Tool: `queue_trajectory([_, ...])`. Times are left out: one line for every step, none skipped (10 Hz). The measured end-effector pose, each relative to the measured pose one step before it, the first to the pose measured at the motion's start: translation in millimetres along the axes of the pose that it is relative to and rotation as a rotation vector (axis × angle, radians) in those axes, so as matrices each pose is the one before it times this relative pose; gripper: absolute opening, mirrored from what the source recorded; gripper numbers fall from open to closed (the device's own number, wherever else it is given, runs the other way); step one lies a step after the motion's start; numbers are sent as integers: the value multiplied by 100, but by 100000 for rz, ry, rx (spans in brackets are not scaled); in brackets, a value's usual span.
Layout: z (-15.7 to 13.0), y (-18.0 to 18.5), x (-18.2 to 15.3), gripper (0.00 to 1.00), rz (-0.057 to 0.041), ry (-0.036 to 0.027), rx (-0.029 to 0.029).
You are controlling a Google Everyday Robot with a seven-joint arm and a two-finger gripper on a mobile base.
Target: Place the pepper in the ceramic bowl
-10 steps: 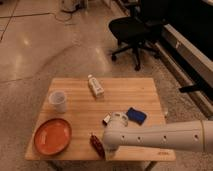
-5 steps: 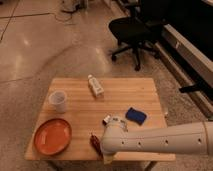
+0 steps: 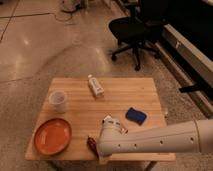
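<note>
The pepper [image 3: 92, 144] is a small dark red glossy piece lying on the wooden table [image 3: 120, 100] near its front edge. Left of it, a short gap away, sits the ceramic bowl [image 3: 52, 136], a wide shallow orange dish with nothing in it. My white arm [image 3: 160, 140] reaches in from the right along the front edge. Its rounded end stands right beside the pepper, on its right. My gripper is at that end, hidden under the arm and open. The pepper rests on the wood, not held.
A translucent white cup [image 3: 57, 99] stands at the table's left side behind the bowl. A small white bottle [image 3: 95, 85] lies near the far edge, and a blue sponge [image 3: 135, 115] lies right of centre. A black office chair [image 3: 132, 30] stands on the floor beyond.
The arm's end has shifted slightly left and toward the front edge, closer to the pepper. The pepper has moved slightly left.
</note>
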Motion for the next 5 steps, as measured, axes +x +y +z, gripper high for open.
queue_trajectory([312, -288, -320, 65, 1240, 634, 299])
queue_trajectory([101, -157, -295, 65, 554, 310, 95])
queue_trajectory([22, -130, -191, 65, 542, 426, 48])
queue_trajectory([-128, -249, -423, 65, 668, 538, 164])
queue_trajectory([-242, -268, -475, 65, 138, 259, 296])
